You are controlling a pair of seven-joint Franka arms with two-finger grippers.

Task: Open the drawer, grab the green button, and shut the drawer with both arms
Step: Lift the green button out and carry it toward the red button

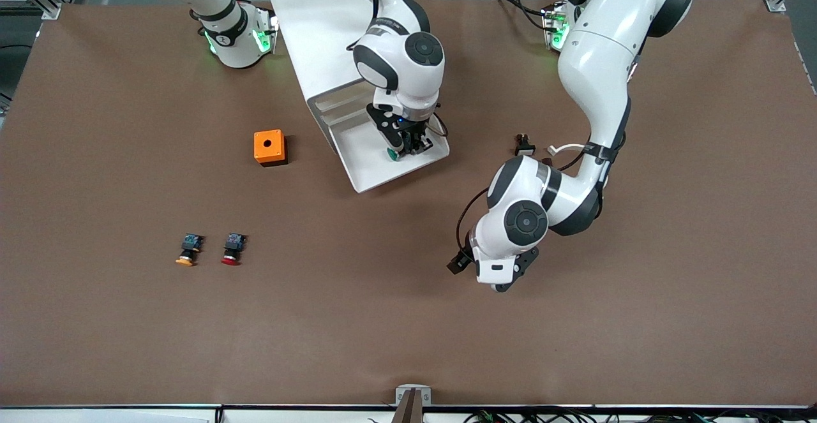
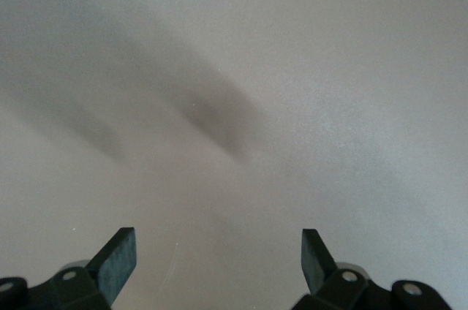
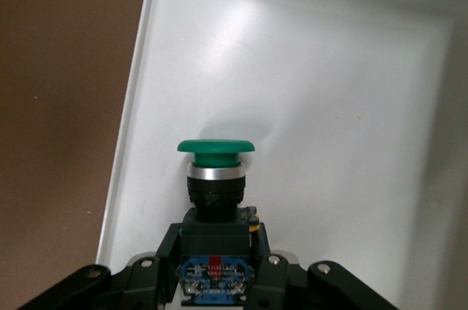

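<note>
Where the brown matte table (image 1: pixel 127 333) fills the front view, the glossy white drawer (image 1: pixel 370 177) sits open at upper centre, the right gripper (image 1: pixel 408 148) in it clamped on the green-capped button (image 1: pixel 394 154); lower right, the left gripper (image 1: pixel 504 282) hangs. From the left wrist, wide-spread black fingers (image 2: pixel 117 259) face the bare table top, washed out pale. From the right wrist, the button's domed cap, centre, over the tray.
</note>
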